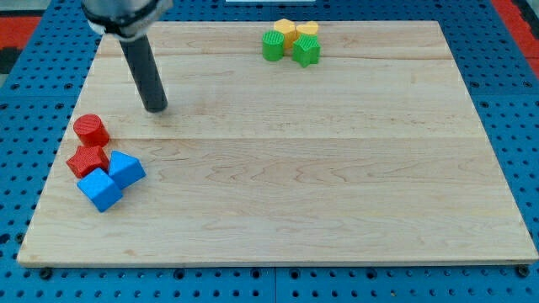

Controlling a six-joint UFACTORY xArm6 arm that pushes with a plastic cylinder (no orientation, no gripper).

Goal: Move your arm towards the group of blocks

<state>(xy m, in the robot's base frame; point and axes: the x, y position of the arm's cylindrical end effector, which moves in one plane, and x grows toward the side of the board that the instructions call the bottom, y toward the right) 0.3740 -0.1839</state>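
Observation:
My tip (157, 108) rests on the wooden board (320, 185) at the view's upper left. Below and left of it lies a group: a red cylinder (90, 129), a red star-shaped block (88, 159), a blue block (126, 168) and a blue cube (100, 189), all close together near the left edge. The tip stands apart from the red cylinder, up and to its right. A second group sits at the view's top centre: a green cylinder (272, 45), a green star-shaped block (306, 50), a yellow block (285, 31) and a yellow block (307, 31).
The board lies on a blue pegboard surface (514, 101). The arm's dark body (126, 13) enters from the view's top left.

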